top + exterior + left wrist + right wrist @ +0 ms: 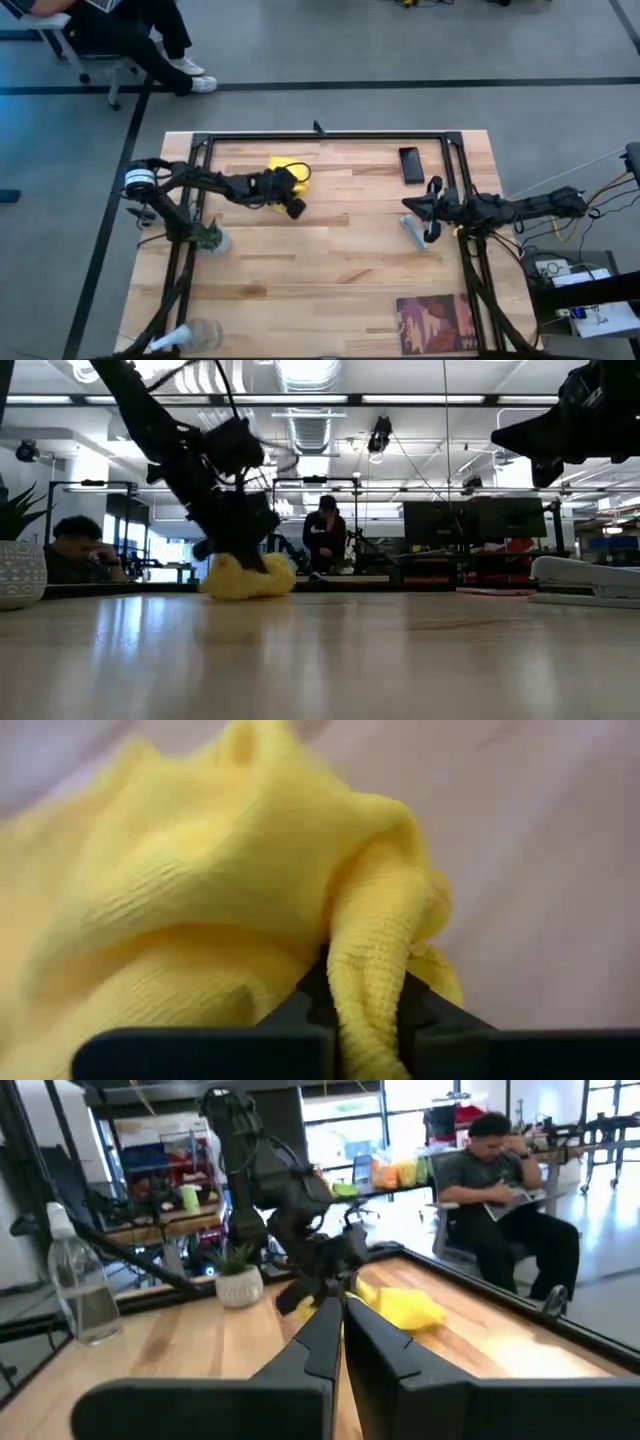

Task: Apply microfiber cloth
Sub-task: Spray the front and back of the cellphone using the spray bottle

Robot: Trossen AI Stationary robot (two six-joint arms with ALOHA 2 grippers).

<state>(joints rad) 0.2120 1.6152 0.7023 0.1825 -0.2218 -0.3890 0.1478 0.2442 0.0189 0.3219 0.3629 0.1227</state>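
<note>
The yellow microfiber cloth lies bunched on the wooden table, left of centre toward the far edge, with its underside on the tabletop. My left gripper comes down on it from the table's left and is shut on it. The black phone lies flat at the far right. My right gripper hangs above the table near the phone with its fingers shut on nothing. My left gripper pinches a raised fold of the cloth between its two fingers. The fingers slant down from the table's left side. The rest of the cloth stays bunched on the table beneath and beyond the fingers, slack.
A grey stapler-like object lies under the right gripper. A small potted plant stands at the left, a clear bottle at the near left corner, and a dark patterned mat at the near right. People sit beyond the table.
</note>
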